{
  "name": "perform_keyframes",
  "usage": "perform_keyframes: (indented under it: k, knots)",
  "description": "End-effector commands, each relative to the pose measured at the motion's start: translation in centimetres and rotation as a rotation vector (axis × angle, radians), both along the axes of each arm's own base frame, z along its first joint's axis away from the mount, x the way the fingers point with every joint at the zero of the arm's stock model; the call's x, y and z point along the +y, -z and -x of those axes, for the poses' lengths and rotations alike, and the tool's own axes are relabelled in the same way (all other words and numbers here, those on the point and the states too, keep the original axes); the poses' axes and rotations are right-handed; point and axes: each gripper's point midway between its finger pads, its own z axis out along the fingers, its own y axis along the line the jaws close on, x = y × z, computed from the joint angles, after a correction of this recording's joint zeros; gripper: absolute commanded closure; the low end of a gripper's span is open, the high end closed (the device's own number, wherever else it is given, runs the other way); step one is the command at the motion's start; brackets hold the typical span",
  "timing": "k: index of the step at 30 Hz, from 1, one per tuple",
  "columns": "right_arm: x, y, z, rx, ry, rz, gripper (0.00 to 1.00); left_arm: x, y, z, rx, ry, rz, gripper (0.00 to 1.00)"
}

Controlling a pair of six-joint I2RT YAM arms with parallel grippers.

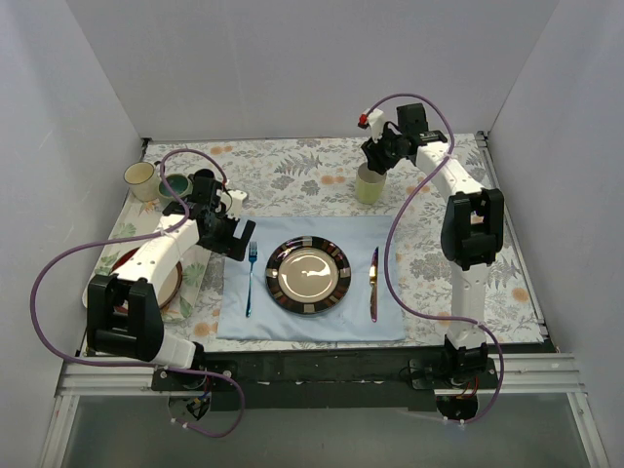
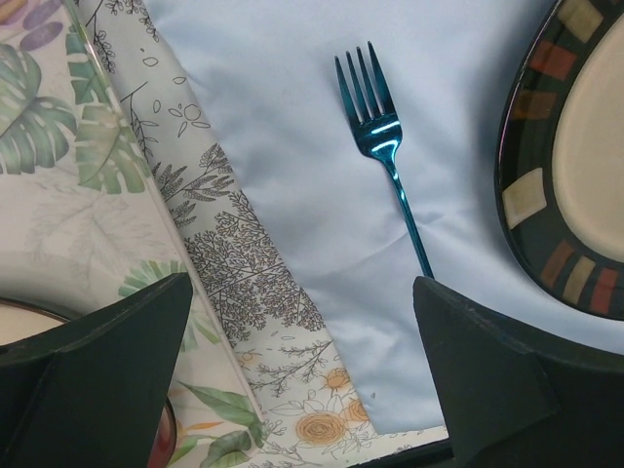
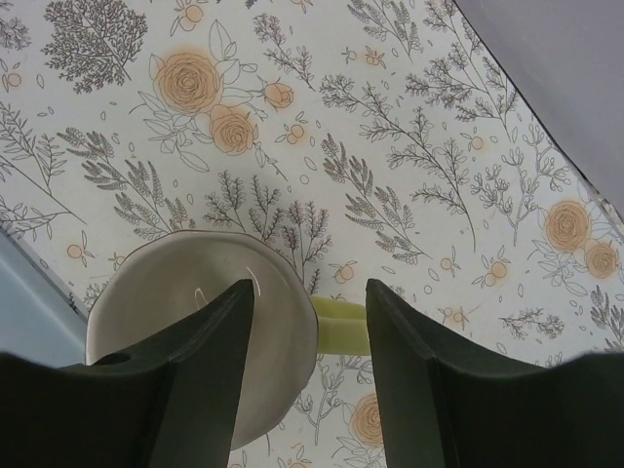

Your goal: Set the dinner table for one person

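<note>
The dinner table (image 1: 292,168) has a light-blue mat (image 1: 390,314) at the front. On the mat lie a dark-rimmed plate (image 1: 309,276), a blue fork (image 1: 251,278) to its left and a knife (image 1: 373,283) to its right. A pale green mug (image 1: 370,185) stands upright behind the mat. My right gripper (image 1: 378,161) is open over it. In the right wrist view one finger is inside the mug (image 3: 195,292), the other outside by its handle (image 3: 341,327). My left gripper (image 1: 234,241) is open and empty above the mat's left edge, near the fork (image 2: 385,146).
A small leafy tray (image 1: 193,283) with a red-rimmed dish (image 1: 161,283) lies at the left under my left arm. A cream mug (image 1: 141,180) and a dark green cup (image 1: 175,185) stand at the back left. White walls enclose the table.
</note>
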Motion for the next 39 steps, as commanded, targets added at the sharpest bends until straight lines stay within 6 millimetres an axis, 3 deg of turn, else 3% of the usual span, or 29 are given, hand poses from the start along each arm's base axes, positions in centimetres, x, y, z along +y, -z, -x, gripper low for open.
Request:
perform_keyframes:
  k: [1, 3, 9, 12, 18, 20, 22, 26, 27, 28, 30, 32, 36, 38, 39]
  knots:
    - [0.4, -2.8, -0.1, -0.082, -0.061, -0.009, 0.43, 0.4, 0.5, 0.1, 0.0, -0.003, -0.022, 0.02]
    - [0.7, -3.3, -0.2, -0.09, -0.071, -0.014, 0.43, 0.3, 0.6, 0.1, 0.007, -0.001, -0.02, 0.02]
    - [0.2, 1.2, 0.6, 0.021, -0.09, 0.05, 0.46, 0.2, 0.5, -0.3, 0.002, -0.001, -0.019, 0.02]
    - [0.4, 2.0, 0.0, 0.044, -0.072, 0.034, 0.48, 0.3, 0.6, -0.3, 0.006, -0.001, -0.023, 0.02]
    - [0.2, 0.1, -0.9, -0.008, -0.008, 0.026, 0.97, 0.1, 0.7, -0.2, 0.014, -0.002, -0.012, 0.02]
    - [-0.3, 0.0, -0.9, -0.005, 0.03, 0.04, 0.99, 0.1, 0.6, -0.2, 0.01, -0.003, -0.013, 0.02]
    - [-0.7, -1.6, -0.7, -0.027, 0.06, 0.038, 0.99, 0.1, 0.4, -0.1, 0.008, 0.001, -0.013, 0.02]
    - [-2.1, -7.3, -0.7, -0.082, 0.27, -0.045, 0.99, 0.1, 0.0, 0.1, -0.006, 0.007, -0.007, 0.02]
    - [-2.3, -10.1, 0.0, -0.109, 0.307, -0.086, 0.99, 0.1, -0.2, 0.1, -0.014, 0.007, -0.006, 0.02]
    - [-2.4, -11.3, 0.6, -0.113, 0.337, -0.108, 0.99, 0.1, -0.4, 0.2, -0.017, 0.008, -0.006, 0.02]
    - [-2.1, -13.5, 3.0, -0.116, 0.376, -0.132, 0.99, 0.1, -0.6, 0.3, -0.023, 0.006, -0.002, 0.02]
    - [-1.7, -13.9, 4.8, -0.105, 0.405, -0.116, 0.99, 0.2, -1.0, 0.3, -0.033, 0.003, -0.006, 0.02]
    - [-2.0, -10.8, 9.4, 0.044, 0.459, -0.047, 0.99, 0.4, -1.5, 0.5, -0.051, -0.012, -0.009, 0.02]
    - [-1.4, -7.6, 11.0, 0.116, 0.463, -0.056, 0.99, 0.3, -1.8, 0.7, -0.055, -0.015, 0.001, 0.02]
    - [-1.2, -7.7, 11.5, 0.113, 0.461, -0.082, 0.99, 0.2, -1.9, 0.8, -0.056, -0.011, 0.008, 0.02]
